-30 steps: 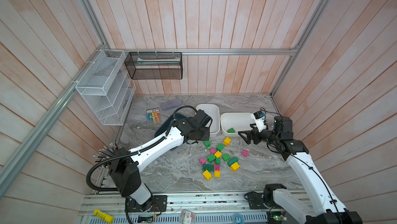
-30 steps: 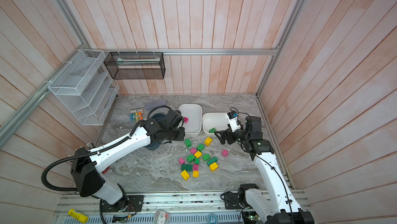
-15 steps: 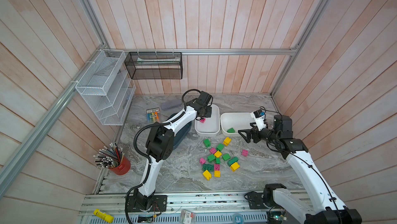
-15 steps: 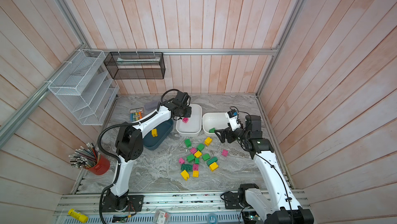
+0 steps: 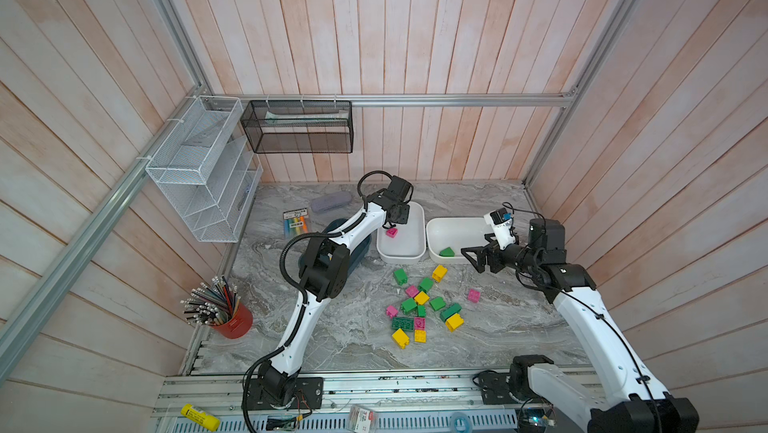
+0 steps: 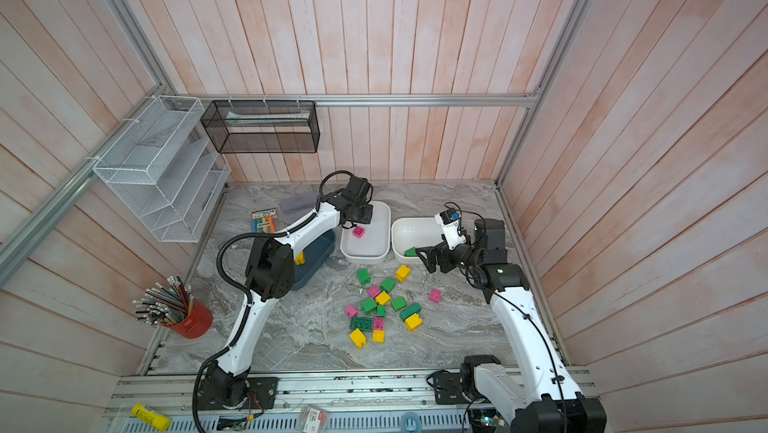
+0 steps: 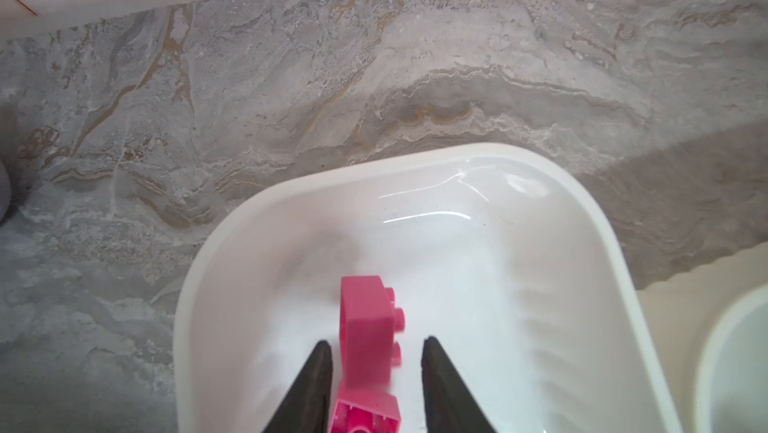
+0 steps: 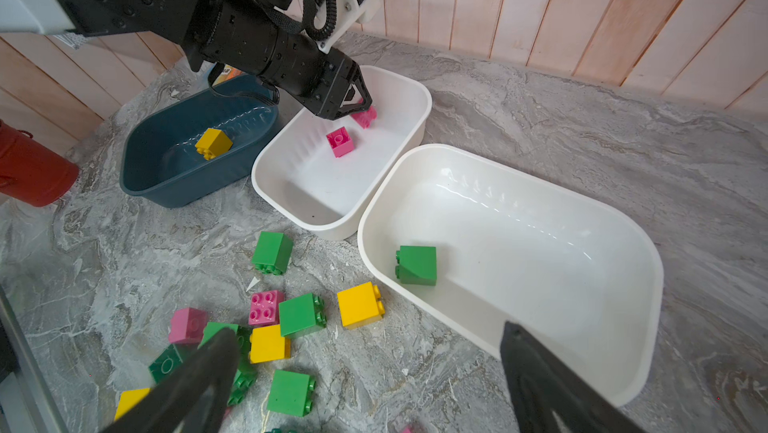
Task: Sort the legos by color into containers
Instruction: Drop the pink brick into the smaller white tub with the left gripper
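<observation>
The grey marbled tabletop [image 5: 353,348] carries three shallow plastic tubs in a row: a dark teal tub [image 8: 166,190], a middle white tub [image 8: 324,219] and a right white tub [image 8: 540,269]. The left gripper [image 7: 376,341] hangs inside the middle white tub with its jaws parted only narrowly. A pink studded brick [image 7: 368,314] lies on its side at the fingertips with a gap on either side, so it is not clamped. The right gripper [image 8: 365,331] hovers wide and empty between the right white tub's front rim and the loose pile of bricks [image 5: 422,306].

Several things could go wrong from here. If the left arm lifts away at a slant, a finger could catch the pink studded brick and flick it over the low wall. The right gripper's spread is broader than any single brick, and the pile is crowded with mixed colours touching. A descent there could trap two neighbours or shove others aside. A long green brick [image 5: 451,310] pressed against a loose yellow brick [image 5: 454,321] might travel together into the wrong tub. The nearby rim could also be knocked.

There are three tubs. One boxed yellow brick [image 8: 213,143] lies in the teal, two pink bricks lie in the middle white, and one boxed green brick [image 8: 415,264] lies in the right white. Loose on the table are about seven green, five yellow and four pink.
</observation>
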`<control>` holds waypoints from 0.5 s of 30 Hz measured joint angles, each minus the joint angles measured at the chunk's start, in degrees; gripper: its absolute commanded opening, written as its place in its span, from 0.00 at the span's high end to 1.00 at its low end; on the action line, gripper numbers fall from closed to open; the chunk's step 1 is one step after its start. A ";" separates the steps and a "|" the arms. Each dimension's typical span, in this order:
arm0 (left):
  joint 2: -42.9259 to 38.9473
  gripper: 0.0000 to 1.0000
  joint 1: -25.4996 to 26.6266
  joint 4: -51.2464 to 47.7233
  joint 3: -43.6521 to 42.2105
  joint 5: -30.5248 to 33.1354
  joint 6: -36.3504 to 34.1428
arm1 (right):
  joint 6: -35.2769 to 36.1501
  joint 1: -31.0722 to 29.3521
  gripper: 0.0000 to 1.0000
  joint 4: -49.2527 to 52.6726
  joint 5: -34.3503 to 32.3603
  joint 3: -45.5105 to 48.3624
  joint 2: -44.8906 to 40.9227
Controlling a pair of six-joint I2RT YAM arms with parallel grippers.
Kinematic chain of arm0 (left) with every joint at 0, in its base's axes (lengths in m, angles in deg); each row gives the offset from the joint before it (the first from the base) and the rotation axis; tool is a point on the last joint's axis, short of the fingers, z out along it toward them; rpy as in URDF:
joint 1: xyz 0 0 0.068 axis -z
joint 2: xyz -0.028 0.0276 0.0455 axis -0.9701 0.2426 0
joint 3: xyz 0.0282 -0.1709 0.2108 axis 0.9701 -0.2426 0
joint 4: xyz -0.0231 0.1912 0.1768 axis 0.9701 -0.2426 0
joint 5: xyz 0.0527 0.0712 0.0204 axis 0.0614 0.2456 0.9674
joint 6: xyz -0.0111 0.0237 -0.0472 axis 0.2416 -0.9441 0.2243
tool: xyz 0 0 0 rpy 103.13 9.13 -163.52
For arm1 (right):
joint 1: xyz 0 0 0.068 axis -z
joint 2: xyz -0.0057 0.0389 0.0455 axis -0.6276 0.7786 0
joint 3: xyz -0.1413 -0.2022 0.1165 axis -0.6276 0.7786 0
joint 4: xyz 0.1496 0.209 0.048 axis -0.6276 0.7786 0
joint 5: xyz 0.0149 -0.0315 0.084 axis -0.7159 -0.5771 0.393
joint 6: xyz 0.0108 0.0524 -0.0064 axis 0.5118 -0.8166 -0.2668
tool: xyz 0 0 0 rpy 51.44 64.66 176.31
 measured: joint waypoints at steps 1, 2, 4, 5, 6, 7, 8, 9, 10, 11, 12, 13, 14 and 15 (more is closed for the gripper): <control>-0.22 0.46 0.00 -0.04 -0.44 -0.09 0.09 | 0.17 0.00 0.02 -0.02 -0.09 -0.24 0.17; -0.50 0.45 0.00 -0.17 -0.90 -0.37 0.11 | 0.22 0.00 0.02 0.00 -0.11 -0.42 0.24; -1.49 0.41 0.00 -0.76 -1.92 -1.42 0.26 | 0.42 0.00 0.02 0.00 -0.09 -0.61 0.28; -2.32 0.38 0.07 -1.07 -2.47 -2.05 0.31 | 0.42 0.00 0.02 0.00 -0.09 -0.66 0.28; -3.41 0.35 0.15 -1.66 -2.97 -2.69 0.28 | 0.42 0.00 0.02 0.00 -0.09 -0.72 0.28; -4.66 0.33 0.35 -2.19 -3.48 -3.21 0.37 | 0.42 0.00 0.02 0.00 -0.09 -0.74 0.28; -6.12 0.33 0.61 -2.69 -3.85 -3.80 0.52 | 0.42 0.00 0.02 0.00 -0.09 -0.74 0.28; -8.26 0.32 1.05 -2.97 -4.68 -4.09 0.74 | 0.42 0.00 0.02 0.00 -0.09 -0.74 0.28; -10.64 0.31 1.57 -3.19 -5.86 -4.31 0.96 | 0.39 0.00 0.02 0.00 -0.09 -0.74 0.28; -13.18 0.31 2.19 -3.28 -7.39 -4.46 1.22 | 0.39 0.00 0.02 0.00 -0.09 -0.74 0.26; -16.22 0.31 2.93 -3.45 -9.35 -4.50 1.66 | 0.39 0.02 0.02 0.00 -0.07 -0.74 0.24; -19.34 0.30 3.80 -3.39 -11.58 -4.59 2.45 | 0.39 0.00 0.02 0.00 -0.07 -0.74 0.15; -22.16 0.30 4.63 -3.45 -13.64 -4.70 3.19 | 0.39 0.00 0.02 0.00 -0.07 -0.74 0.09; -25.42 0.30 5.62 -3.58 -16.13 -4.68 4.26 | 0.39 0.00 0.02 0.00 -0.07 -0.74 -0.04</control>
